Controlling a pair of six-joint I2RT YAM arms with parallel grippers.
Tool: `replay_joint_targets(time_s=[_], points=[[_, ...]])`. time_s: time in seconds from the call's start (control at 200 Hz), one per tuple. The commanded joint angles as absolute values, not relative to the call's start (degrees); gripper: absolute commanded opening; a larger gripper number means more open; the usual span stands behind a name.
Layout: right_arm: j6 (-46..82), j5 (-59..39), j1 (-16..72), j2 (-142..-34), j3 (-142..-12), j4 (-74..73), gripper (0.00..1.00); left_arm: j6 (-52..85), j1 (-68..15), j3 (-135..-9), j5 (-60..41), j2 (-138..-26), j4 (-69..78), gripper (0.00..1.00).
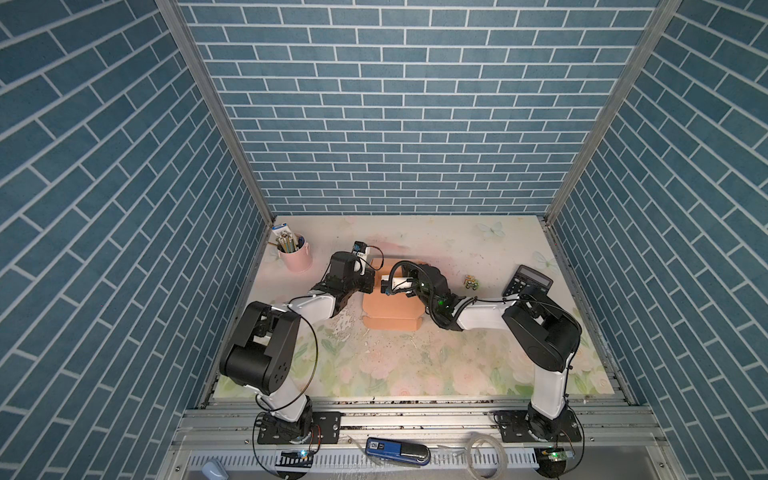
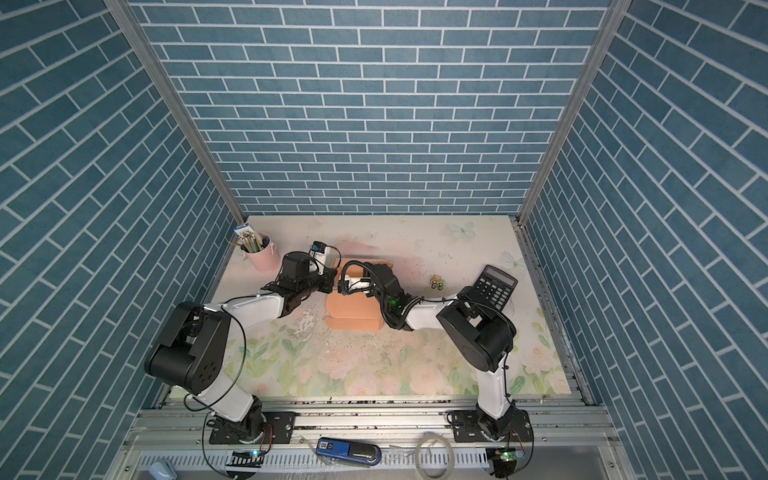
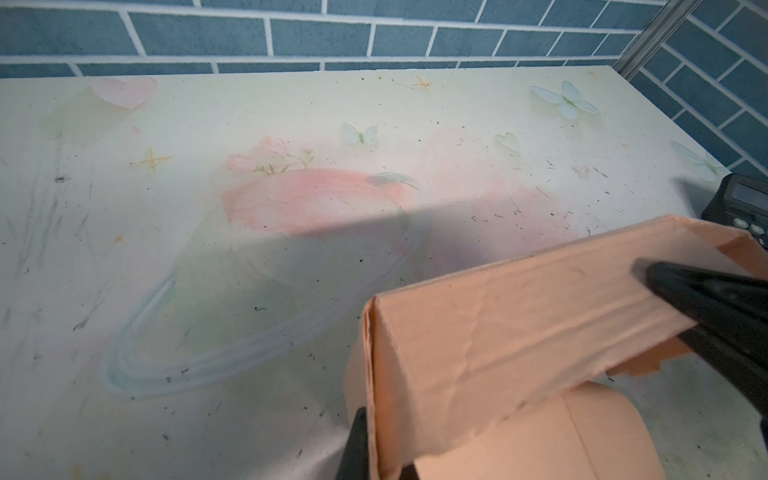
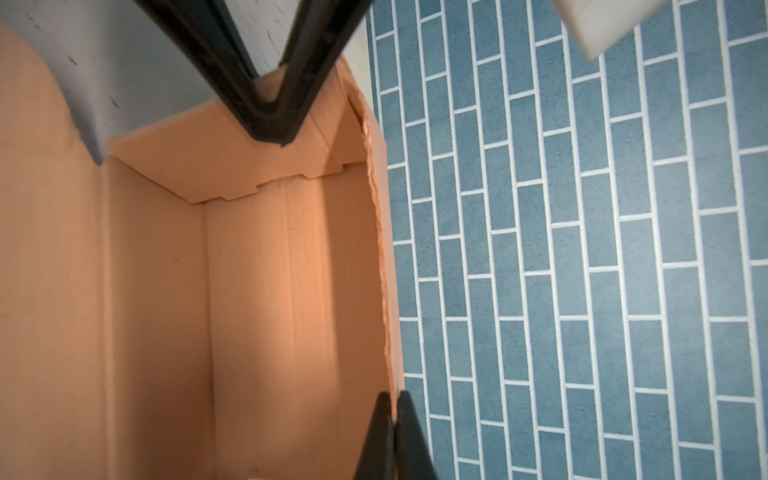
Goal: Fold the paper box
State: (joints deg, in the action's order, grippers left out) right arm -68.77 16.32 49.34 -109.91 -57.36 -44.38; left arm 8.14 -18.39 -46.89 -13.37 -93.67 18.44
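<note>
paper box (image 1: 390, 309) sits mid-counter (image 1: 415, 365), between the two arms. Long axis runs from the robot side toward the back wall, a bit skewed in both top views. Open face up: near flap lies flat at the front, and the far end is where a side wall stands up. Left hand (image 3: 382, 440) is clenched on that wall at its corner, one finger outside and one inside with the cardboard between. Right hand (image 4: 392, 411) is also clamped tight, pinching the wall's raw top edge further along. So both hands are on the same raised wall, apart from each other. The top views give the layout only: wrists and cables cover both hands there, so no grip is readable from above. Left wrist view shows the wall's outer face, creased, the right hand's black fingertips on it, a rounded flap flat on the counter below, and a calculator (image 3: 739, 199) corner behind. Right wrist view shows the inside instead: box floor, a short end panel folded in, and the left hand's fingers meeting in a V on the far corner. A pink pen cup (image 1: 296, 254) is well off to the left.
</note>
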Motion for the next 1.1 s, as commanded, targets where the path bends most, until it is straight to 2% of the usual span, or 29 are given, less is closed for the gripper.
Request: replay_joint_targets(time_s=[0.0,0.23,0.475,0.605,0.78,0.955,1.095], points=[[-64.41,16.67,49.41,-107.91,-57.72,-45.00,0.02,9.41,-18.40,-46.43,-13.76,-92.42,21.01,0.00],[-55.62,15.98,49.50,-103.31,-57.05,-40.35,0.24,10.66,-18.58,-47.16,-10.74,-91.67,18.28,0.00],[-36.17,12.14,48.95,-92.86,-53.72,-31.78,0.35,11.96,-19.20,-48.69,-5.81,-91.19,14.05,0.00],[-24.47,7.02,44.80,-86.94,-52.44,-24.82,0.39,12.13,-19.77,-49.04,-3.53,-90.71,12.54,0.00],[-9.62,-7.12,33.00,-85.24,-52.17,-18.85,0.40,12.39,-20.63,-48.19,0.21,-89.07,11.81,0.00],[-3.96,-21.29,25.85,-88.95,-53.06,-18.98,0.39,12.13,-22.94,-46.82,5.02,-87.12,11.86,0.00],[-4.17,-27.11,24.01,-94.05,-54.00,-20.14,0.38,11.34,-25.34,-45.98,9.35,-86.40,12.28,0.00]])
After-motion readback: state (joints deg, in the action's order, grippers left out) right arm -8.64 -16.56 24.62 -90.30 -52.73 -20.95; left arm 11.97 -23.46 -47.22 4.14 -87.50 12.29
